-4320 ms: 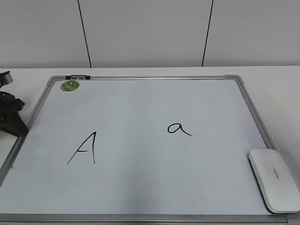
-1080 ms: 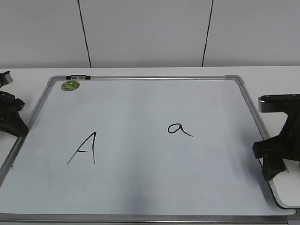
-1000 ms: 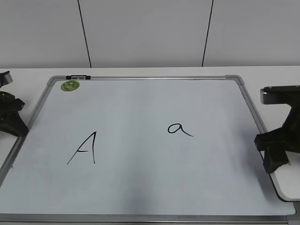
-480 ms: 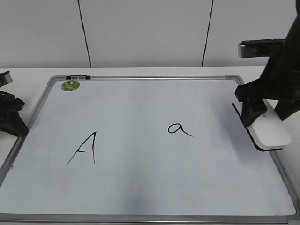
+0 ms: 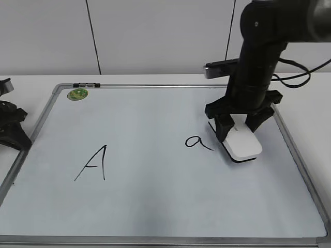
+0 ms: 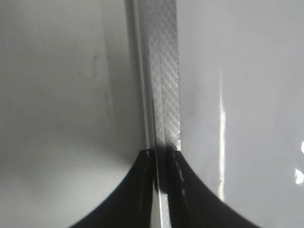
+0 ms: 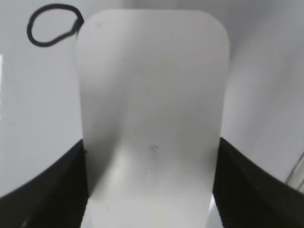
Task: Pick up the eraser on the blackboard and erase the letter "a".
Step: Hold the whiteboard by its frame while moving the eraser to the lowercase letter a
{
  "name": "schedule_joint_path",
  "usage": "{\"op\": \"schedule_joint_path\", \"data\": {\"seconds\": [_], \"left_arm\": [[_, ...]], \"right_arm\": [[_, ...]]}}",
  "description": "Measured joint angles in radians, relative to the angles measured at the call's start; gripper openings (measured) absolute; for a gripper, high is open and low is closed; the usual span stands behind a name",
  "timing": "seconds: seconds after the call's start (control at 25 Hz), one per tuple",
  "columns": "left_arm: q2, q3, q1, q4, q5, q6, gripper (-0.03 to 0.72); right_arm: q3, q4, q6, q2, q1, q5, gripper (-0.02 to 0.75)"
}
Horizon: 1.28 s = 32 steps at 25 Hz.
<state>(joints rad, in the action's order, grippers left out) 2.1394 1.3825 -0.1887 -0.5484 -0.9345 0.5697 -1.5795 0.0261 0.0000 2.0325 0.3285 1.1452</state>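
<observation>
Right gripper (image 5: 238,125) jaws clamped on the eraser (image 5: 241,143), just right of the letter "a" (image 5: 198,142) on the whiteboard (image 5: 155,206); left gripper jaws together.

From my right wrist camera, the eraser (image 7: 151,118) covers the tail of the letter "a" (image 7: 50,31); its near end runs off-frame. The left gripper (image 5: 10,126) is cut off by the exterior edge.

Handwritten capital "A" (image 5: 93,163) and the letter "a" (image 5: 197,141) on the whiteboard (image 5: 155,206), eraser (image 7: 152,118) lettering unreadable
</observation>
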Motion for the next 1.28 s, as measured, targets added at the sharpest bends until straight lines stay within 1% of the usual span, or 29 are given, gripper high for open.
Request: {"op": "schedule_joint_path", "data": {"seconds": [0.16, 0.36, 0.52, 0.72, 0.96, 1.16, 1.28], "left_arm": [[0.0, 0.0, 0.0, -0.002, -0.004, 0.0, 0.046], [0.0, 0.0, 0.0, -0.002, -0.006, 0.0, 0.045], [0.0, 0.001, 0.0, -0.004, -0.01, 0.0, 0.045], [0.0, 0.002, 0.0, -0.004, -0.01, 0.0, 0.045], [0.0, 0.002, 0.0, -0.004, -0.01, 0.0, 0.045], [0.0, 0.002, 0.0, -0.004, -0.012, 0.0, 0.045], [0.0, 0.002, 0.0, -0.004, -0.012, 0.0, 0.045]], "right_arm": [[-0.085, 0.0, -0.007, 0.095, 0.006, 0.0, 0.531], [-0.153, -0.004, -0.007, 0.166, 0.006, 0.004, 0.531], [-0.168, -0.004, -0.007, 0.188, 0.009, 0.007, 0.531], [-0.173, -0.039, -0.007, 0.198, 0.032, 0.009, 0.531], [-0.197, -0.082, -0.007, 0.215, 0.106, 0.012, 0.53], [-0.233, -0.075, -0.016, 0.233, 0.208, 0.016, 0.53], [-0.25, -0.065, -0.025, 0.241, 0.251, 0.016, 0.53]]}}
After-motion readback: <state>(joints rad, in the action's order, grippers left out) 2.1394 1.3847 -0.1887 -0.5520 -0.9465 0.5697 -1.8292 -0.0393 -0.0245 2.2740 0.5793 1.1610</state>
